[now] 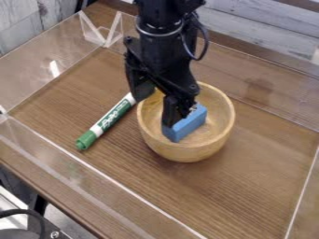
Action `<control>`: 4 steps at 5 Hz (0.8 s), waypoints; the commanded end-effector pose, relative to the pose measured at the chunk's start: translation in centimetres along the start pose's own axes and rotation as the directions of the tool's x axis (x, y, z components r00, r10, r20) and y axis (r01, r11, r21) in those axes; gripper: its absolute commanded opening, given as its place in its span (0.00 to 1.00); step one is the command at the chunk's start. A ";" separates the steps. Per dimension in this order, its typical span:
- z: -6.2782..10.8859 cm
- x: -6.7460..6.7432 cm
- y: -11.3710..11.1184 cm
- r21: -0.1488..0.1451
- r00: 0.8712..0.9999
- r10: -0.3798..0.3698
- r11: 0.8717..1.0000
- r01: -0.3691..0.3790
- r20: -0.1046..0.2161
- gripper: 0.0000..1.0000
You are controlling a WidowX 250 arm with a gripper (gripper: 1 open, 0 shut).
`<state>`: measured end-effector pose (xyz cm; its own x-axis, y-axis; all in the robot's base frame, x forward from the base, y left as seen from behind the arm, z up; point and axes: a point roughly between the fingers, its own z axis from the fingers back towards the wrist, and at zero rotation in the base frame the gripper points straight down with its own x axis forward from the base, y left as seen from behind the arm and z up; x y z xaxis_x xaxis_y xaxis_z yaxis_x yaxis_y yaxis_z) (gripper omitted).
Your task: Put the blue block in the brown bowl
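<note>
The blue block (187, 123) lies tilted inside the brown bowl (200, 145), leaning toward its right side. My gripper (165, 95) hangs straight down into the bowl, with a finger touching the block. Its black fingers (136, 82) stand spread wide, open, with nothing between them. The block is not held by the fingers.
A green-and-white marker (106, 121) lies on the wooden tabletop left of the bowl. Clear acrylic walls (37, 140) fence the work area on all sides, with a low clear stand (100, 33) at the back left.
</note>
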<state>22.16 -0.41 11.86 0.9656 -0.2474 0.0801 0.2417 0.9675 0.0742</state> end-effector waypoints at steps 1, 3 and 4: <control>1.5 0.7 0.6 0.006 0.998 0.018 1.000 -0.019 0.058 1.00; 1.9 0.5 0.9 -0.002 0.998 0.025 1.000 -0.025 0.061 1.00; 2.0 0.3 1.0 -0.005 0.998 0.026 1.000 -0.026 0.063 1.00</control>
<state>21.68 0.22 12.41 0.9701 -0.2283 0.0826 0.2244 0.9730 0.0537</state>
